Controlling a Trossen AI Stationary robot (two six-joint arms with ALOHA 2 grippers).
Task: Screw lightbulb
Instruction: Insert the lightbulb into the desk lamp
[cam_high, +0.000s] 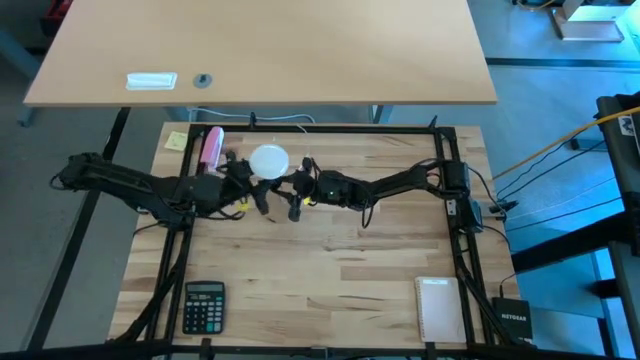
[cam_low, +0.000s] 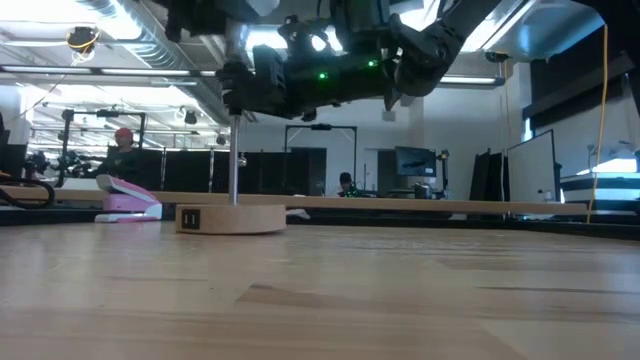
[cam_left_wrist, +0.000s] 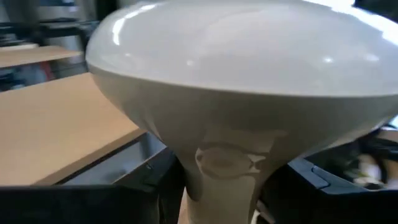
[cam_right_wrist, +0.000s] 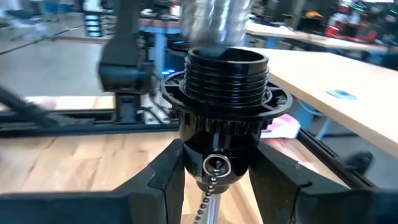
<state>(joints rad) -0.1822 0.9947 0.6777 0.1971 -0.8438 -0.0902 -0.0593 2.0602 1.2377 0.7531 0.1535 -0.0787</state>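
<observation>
The white lightbulb (cam_high: 268, 160) stands globe up over a black threaded socket (cam_right_wrist: 227, 87). Its silvery screw base (cam_right_wrist: 214, 18) sits at the socket's mouth. The socket stands high on a thin rod (cam_low: 234, 150) that rises from a round wooden disc (cam_low: 232, 218) on the table. My left gripper (cam_left_wrist: 224, 190) is shut on the bulb, and my right gripper (cam_right_wrist: 217, 177) is shut on the socket. In the high view the left gripper (cam_high: 250, 182) comes from the left and the right gripper (cam_high: 298, 188) from the right. A bead chain (cam_right_wrist: 208, 193) hangs below the socket. My left gripper pinches the bulb's narrow neck (cam_left_wrist: 224, 165), just under the globe, between its two fingers (cam_left_wrist: 155, 190). The fingers come in about level from the table's left. The bulb stands upright with its globe on top. My right gripper pinches the socket's smooth lower body (cam_right_wrist: 217, 140), below the threaded collar, between its two fingers (cam_right_wrist: 165, 180). The fingers come in about level from the table's right. The socket stands upright, high above the table.
A pink stapler (cam_high: 210, 146) and a yellow note (cam_high: 177, 140) lie at the far left. A calculator (cam_high: 204, 305) lies near left, and a white pad (cam_high: 440, 308) near right. A second table (cam_high: 300, 50) stands behind. People sit in the room beyond (cam_low: 120, 150).
</observation>
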